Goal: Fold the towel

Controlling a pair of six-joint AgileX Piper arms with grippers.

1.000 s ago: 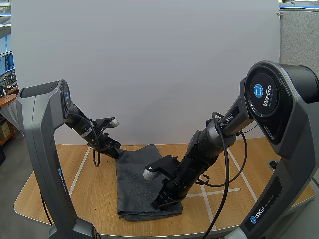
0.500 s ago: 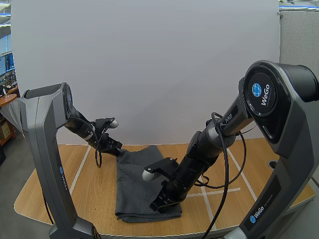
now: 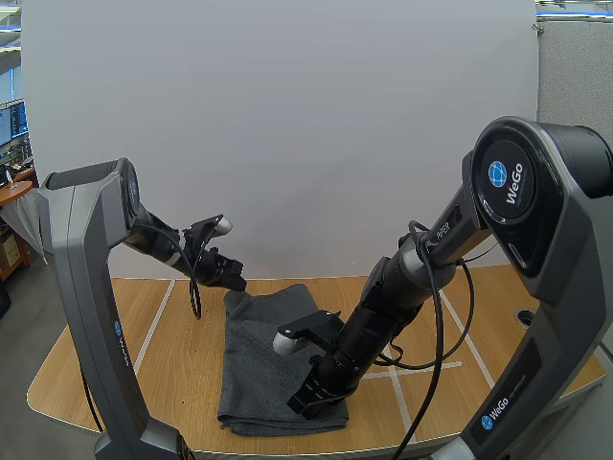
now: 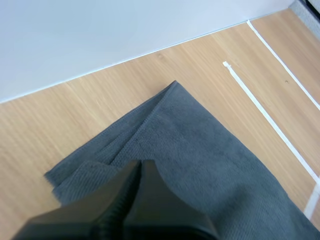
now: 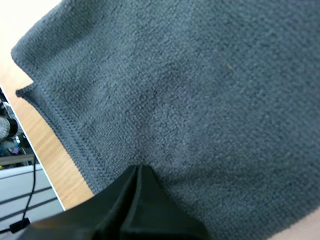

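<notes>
High view: left gripper, closed on nothing, hovers just over the far left corner of the towel, arm reaching low. It's a folded strip on the table, and the right gripper angles down onto its near right edge, closed too, probably pressing not pinching. Feels mid-fold; next needs jaws opened at a corner.

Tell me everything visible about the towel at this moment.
The towel is dark grey, with a soft napped pile and a stitched hem. It lies flat on the wooden table, folded into a long strip of at least two layers, running far to near. The shut left gripper is at its far corner; the shut right gripper is down at its near end.
</notes>
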